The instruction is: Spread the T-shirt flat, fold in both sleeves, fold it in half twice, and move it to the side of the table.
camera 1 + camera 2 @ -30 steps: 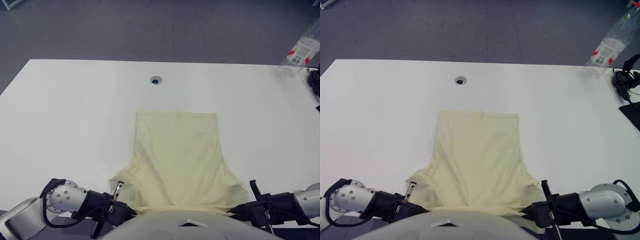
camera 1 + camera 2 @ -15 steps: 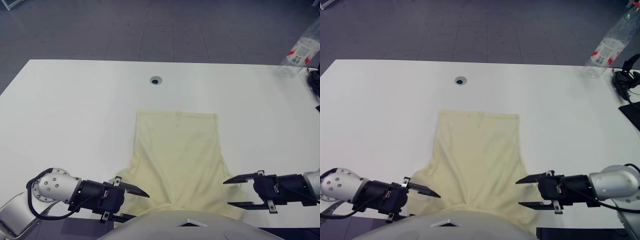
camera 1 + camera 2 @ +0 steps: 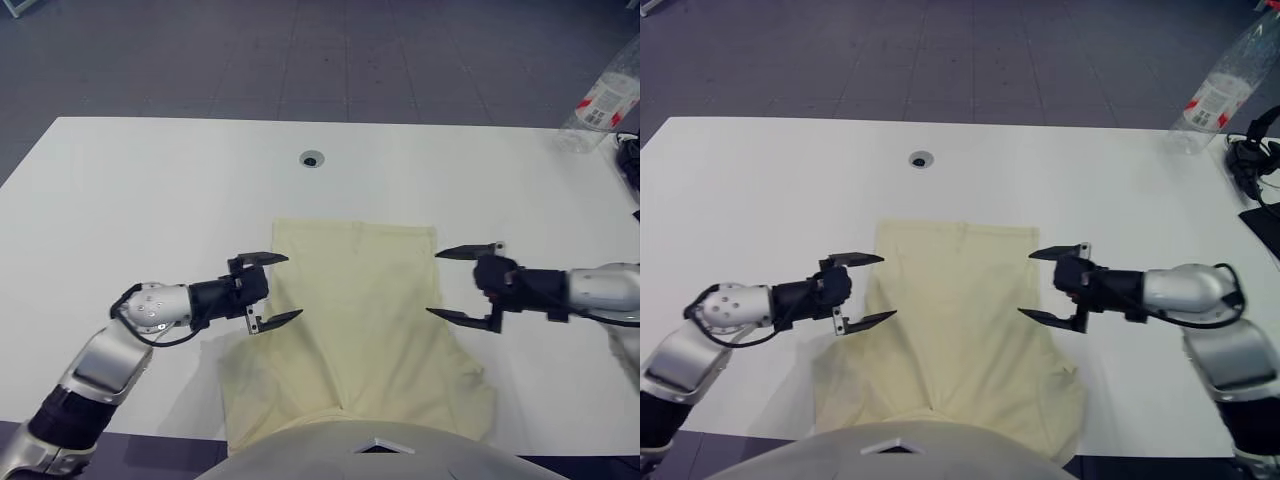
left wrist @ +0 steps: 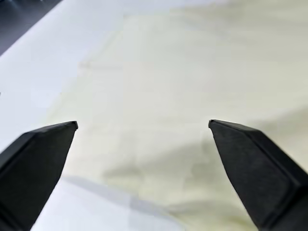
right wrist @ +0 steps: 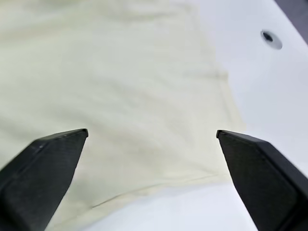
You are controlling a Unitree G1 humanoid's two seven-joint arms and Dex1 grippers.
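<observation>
Your left gripper hangs at the left edge of the T-shirt, fingers spread wide and holding nothing. In the left wrist view the two tips frame bare cloth.

The shirt lies on the white table, close to the near edge and centred before you. Its far half is a neat straight-sided strip. The near half flares out and looks rumpled at both corners (whether that is sleeve or hem I cannot tell).

Your right gripper mirrors the left at the right edge, just as wide open and just as empty.

I'd judge the spreading is done and the sleeve folds are still to come. Next, bring each gripper down on the shirt at its side and slide the whole shirt away from you, further onto the table. Keep clear of the bottle at the far right corner.
</observation>
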